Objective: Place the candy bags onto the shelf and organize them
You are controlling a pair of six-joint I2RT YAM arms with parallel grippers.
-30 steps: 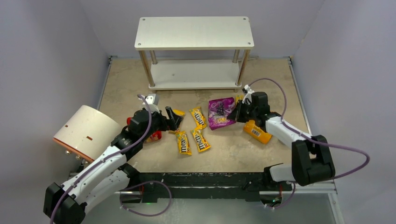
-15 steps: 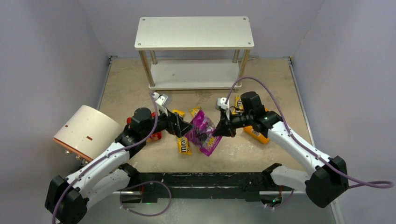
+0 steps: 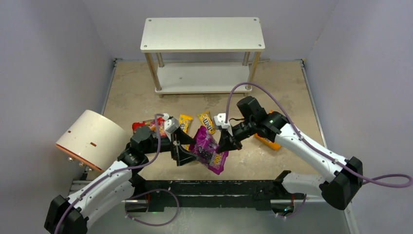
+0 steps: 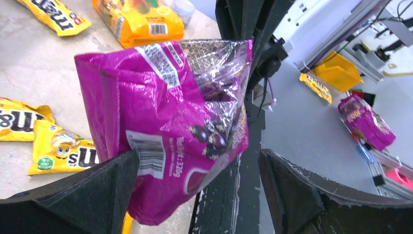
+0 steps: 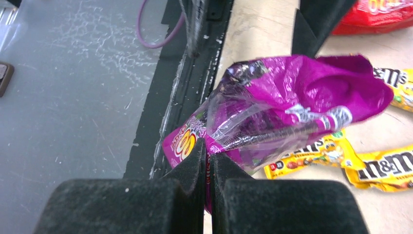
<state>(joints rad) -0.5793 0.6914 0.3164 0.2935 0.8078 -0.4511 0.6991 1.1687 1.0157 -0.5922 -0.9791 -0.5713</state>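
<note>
The right tool (image 5: 207, 155), felt-padded tips pressed together, pinches the crinkled, glossy purple pouch (image 5: 292, 97) by its clear film edge. The left tool (image 4: 198, 161) is spread wide, flanking it.

**A:** We've got brown "m&m's" lettering on the yellow packets (image 4: 63, 151) lying on the tabletop (image 4: 39, 73), cut short by the frame edge on one.

**B:** Same from the right wrist: we read "m&m" plainly on a packet there.

**A:** Now the purple pouch (image 4: 165, 122). We see a white barcode label (image 4: 148, 155), and beside it print that looks like "320g".

**B:** Its front shows fat yellow letters, maybe "OS", the rest crumpled.

**A:** The orange pouch (image 4: 139, 19) carries a barcode strip (image 4: 157, 29), digits too small for us.

**B:** Red pouch (image 5: 380, 12): yellow letters clipped, unreadable. From above we read "m&m" on a yellow packet.
</note>
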